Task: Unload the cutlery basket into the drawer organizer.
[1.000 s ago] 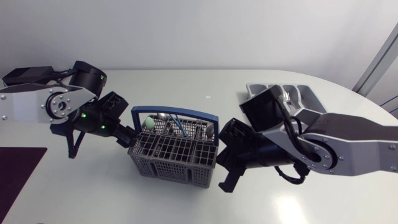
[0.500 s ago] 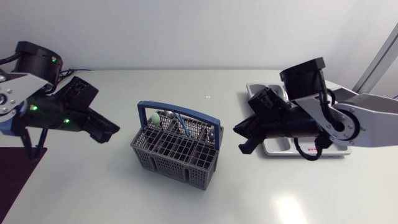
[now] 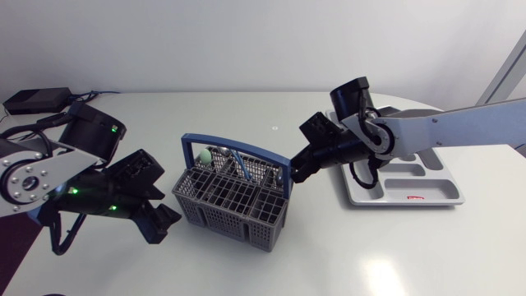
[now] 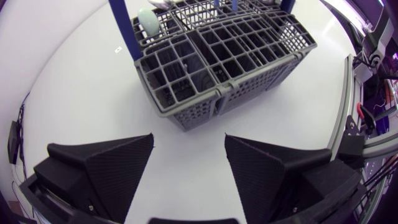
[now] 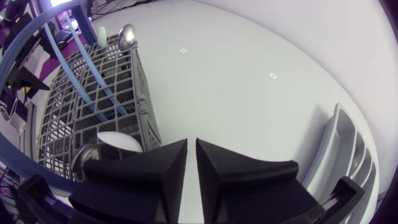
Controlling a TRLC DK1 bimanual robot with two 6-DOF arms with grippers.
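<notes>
1. table [image 3: 246, 263]: white, carries all items below.

2. right arm [image 3: 444, 127]: enters from the right side and passes over the drawer organizer toward the basket.

3. left arm [image 3: 33, 177]: enters from the left and sits low at the front left of the basket.

4. drawer organizer [image 3: 411, 177]: grey tray with several compartments, flat on the table to the right of the basket and apart from it. its rim also shows beside the right gripper in the right wrist view [image 5: 348, 155].

5. cutlery basket [image 3: 230, 201]: grey mesh with a blue hoop handle [image 3: 234, 148], upright near the middle of the table. it lies just ahead of the left gripper in the left wrist view [image 4: 224, 56].

6. left gripper [image 4: 189, 146]: jaws spread wide with bare table between them, holding nothing. near the basket's front left corner, not touching it [image 3: 160, 222].

7. right gripper [image 5: 191, 146]: fingers drawn almost together, only a thin slit left, nothing gripped. its tip is at the basket's right end [image 3: 297, 171] (contact cannot be confirmed).

8. cutlery in the basket: a pale green handle [image 3: 203, 154], a blue-handled piece [image 3: 238, 164], and a spoon bowl [image 5: 118, 142] just ahead of the right gripper.
</notes>
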